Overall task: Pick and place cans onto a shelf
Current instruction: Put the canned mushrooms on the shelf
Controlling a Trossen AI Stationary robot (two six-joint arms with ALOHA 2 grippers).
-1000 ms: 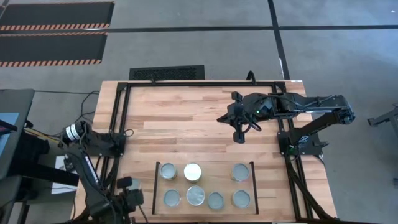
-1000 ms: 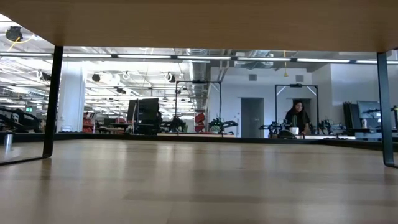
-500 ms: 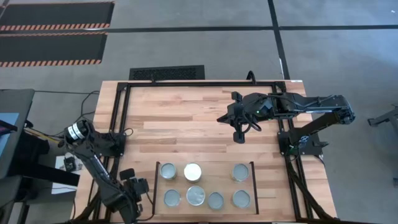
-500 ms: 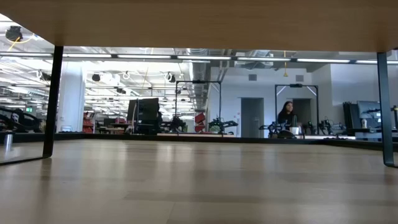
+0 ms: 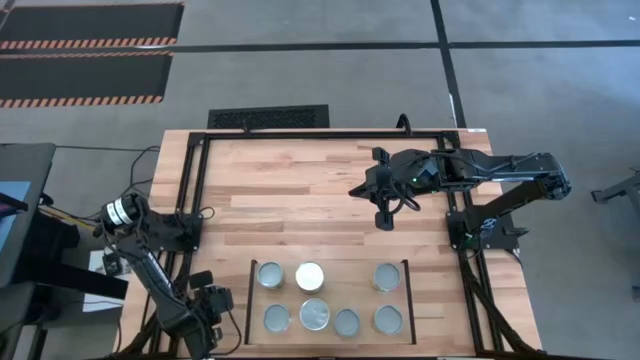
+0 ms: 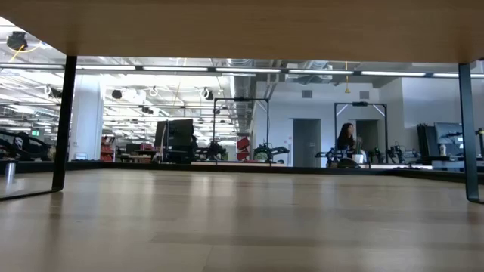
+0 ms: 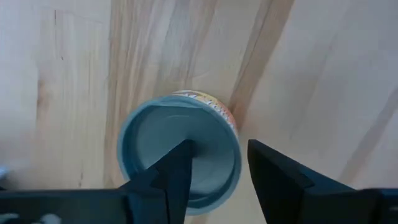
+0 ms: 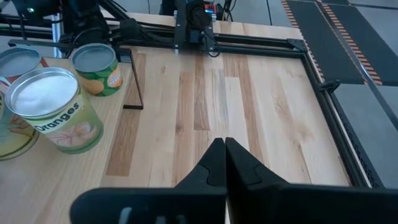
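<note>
Seven cans stand on their bases on the light wood shelf between two thin black bars, among them a white-topped one and a wider one. My left gripper is open near the table's near left corner, just left of the shelf's left bar. It hangs above another can with a silver top and an orange label, which stands on the wood and is hidden under the gripper in the high view. My right gripper is shut and empty over the table's far right part; it also shows in the right wrist view.
A black metal frame runs round the table's far, left and right sides. The right wrist view shows a white-topped "Oranges" can and a green-labelled can beside a black bar. A person stands in the room far behind.
My left arm has swung its elbow, and its gripper has gone a little away from the table's near edge, beside the shelf's left bar. My right arm has kept still.
</note>
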